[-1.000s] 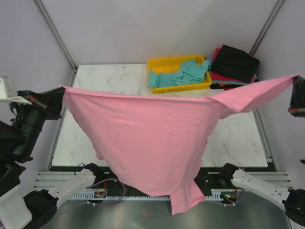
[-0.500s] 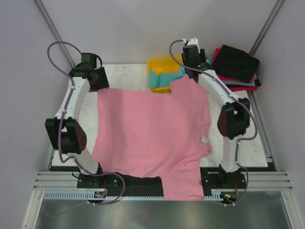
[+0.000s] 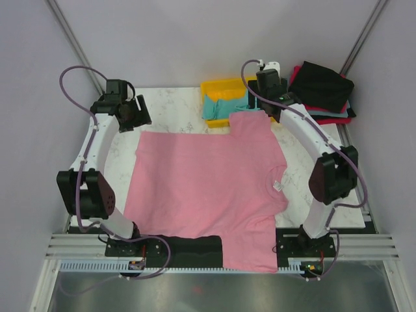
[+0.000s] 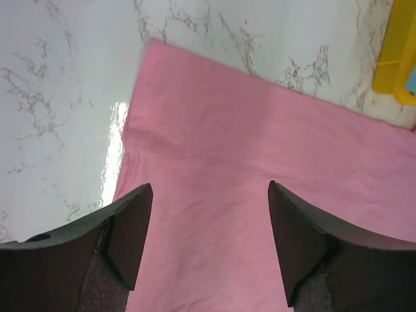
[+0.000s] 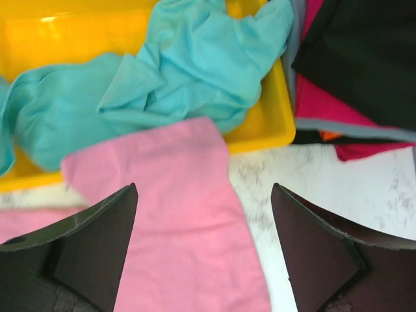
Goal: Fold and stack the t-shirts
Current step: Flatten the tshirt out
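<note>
The pink t-shirt (image 3: 208,182) lies spread flat across the marble table, its near end hanging over the front edge. My left gripper (image 3: 133,114) hovers open above the shirt's far left corner (image 4: 214,162), nothing between its fingers. My right gripper (image 3: 268,97) stands open over the shirt's far right sleeve (image 5: 175,214), beside the tray. A teal t-shirt (image 3: 224,104) lies crumpled in the yellow tray (image 5: 260,133); it fills the top of the right wrist view (image 5: 162,78). A black t-shirt (image 3: 322,84) lies folded on a red one (image 3: 325,109) at the far right.
The yellow tray (image 3: 214,86) sits at the table's far edge, right of centre. The folded stack sits in the far right corner (image 5: 364,65). Bare marble (image 3: 169,104) shows at the far left and along the right side. Frame posts rise at both back corners.
A second ago both grippers held the pink shirt stretched in the air. It has been laid flat on the table, both grippers have opened and let go, and lifted slightly off it.
</note>
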Controlling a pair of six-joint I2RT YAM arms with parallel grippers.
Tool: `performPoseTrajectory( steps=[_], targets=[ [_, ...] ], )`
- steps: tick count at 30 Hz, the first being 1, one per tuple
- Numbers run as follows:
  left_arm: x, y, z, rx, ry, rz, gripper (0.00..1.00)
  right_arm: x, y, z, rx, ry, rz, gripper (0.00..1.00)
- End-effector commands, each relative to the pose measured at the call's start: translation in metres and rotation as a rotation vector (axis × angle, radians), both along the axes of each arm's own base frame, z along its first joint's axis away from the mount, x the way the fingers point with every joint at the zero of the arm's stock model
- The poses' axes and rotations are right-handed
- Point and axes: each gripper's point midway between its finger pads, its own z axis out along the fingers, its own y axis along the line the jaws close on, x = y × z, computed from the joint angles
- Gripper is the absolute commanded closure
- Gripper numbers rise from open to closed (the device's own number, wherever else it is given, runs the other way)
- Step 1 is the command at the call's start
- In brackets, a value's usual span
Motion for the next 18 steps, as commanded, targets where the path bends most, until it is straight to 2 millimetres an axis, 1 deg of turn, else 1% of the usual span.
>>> performPoseTrajectory(
  steps=[1, 2, 3, 4, 5, 6, 7, 8, 9, 10, 12, 13, 14, 15, 16, 17, 18],
  targets=[
    [-0.016, -0.014, 0.004, -0.095, -0.064, 0.005, 0.22, -0.034, 0.024, 0.009, 0.217, -0.032, 0.084, 0.08],
    [-0.029, -0.017, -0.015, -0.112, -0.023, 0.009, 0.22, -0.053, 0.022, -0.023, 0.221, 0.042, 0.09, 0.08],
    [-0.036, -0.02, -0.017, -0.132, -0.023, -0.001, 0.23, -0.066, 0.026, -0.016, 0.271, 0.033, 0.116, 0.08],
    [-0.04, -0.022, -0.017, -0.139, -0.033, -0.005, 0.23, -0.076, 0.027, -0.023, 0.289, 0.052, 0.127, 0.08],
    [-0.052, -0.023, -0.021, -0.141, -0.029, -0.014, 0.23, -0.095, 0.025, -0.049, 0.29, 0.111, 0.129, 0.08],
    [-0.058, -0.024, -0.02, -0.141, -0.032, -0.02, 0.24, -0.106, 0.024, -0.044, 0.316, 0.102, 0.136, 0.08],
    [-0.069, -0.025, -0.029, -0.144, -0.012, -0.029, 0.25, -0.124, 0.026, -0.065, 0.338, 0.161, 0.147, 0.07],
    [-0.076, -0.026, -0.024, -0.15, -0.032, -0.039, 0.25, -0.133, 0.024, -0.07, 0.355, 0.172, 0.141, 0.07],
    [-0.08, -0.027, -0.025, -0.151, -0.03, -0.046, 0.25, -0.143, 0.024, -0.067, 0.376, 0.163, 0.146, 0.06],
    [-0.087, -0.026, -0.033, -0.145, -0.012, -0.043, 0.25, -0.158, 0.021, -0.087, 0.388, 0.21, 0.129, 0.05],
    [-0.091, -0.02, -0.04, -0.113, -0.006, -0.026, 0.25, -0.167, 0.018, -0.099, 0.396, 0.226, 0.109, 0.04],
    [-0.09, -0.019, -0.045, -0.111, 0.01, -0.02, 0.25, -0.173, 0.02, -0.111, 0.407, 0.257, 0.116, 0.04],
    [-0.09, -0.02, -0.048, -0.121, 0.022, -0.018, 0.25, -0.173, 0.024, -0.115, 0.418, 0.27, 0.131, 0.04],
    [-0.086, -0.028, -0.053, -0.159, 0.036, -0.037, 0.26, -0.171, 0.029, -0.127, 0.421, 0.305, 0.141, 0.04],
    [-0.085, -0.034, -0.054, -0.199, 0.043, -0.027, 0.27, -0.166, 0.032, -0.128, 0.422, 0.31, 0.152, 0.04],
    [-0.084, -0.038, -0.057, -0.226, 0.046, -0.025, 0.27, -0.167, 0.04, -0.142, 0.434, 0.36, 0.175, 0.05],
    [-0.076, -0.045, -0.054, -0.266, 0.013, -0.042, 0.27, -0.161, 0.042, -0.145, 0.437, 0.357, 0.175, 0.04]
  ],
)
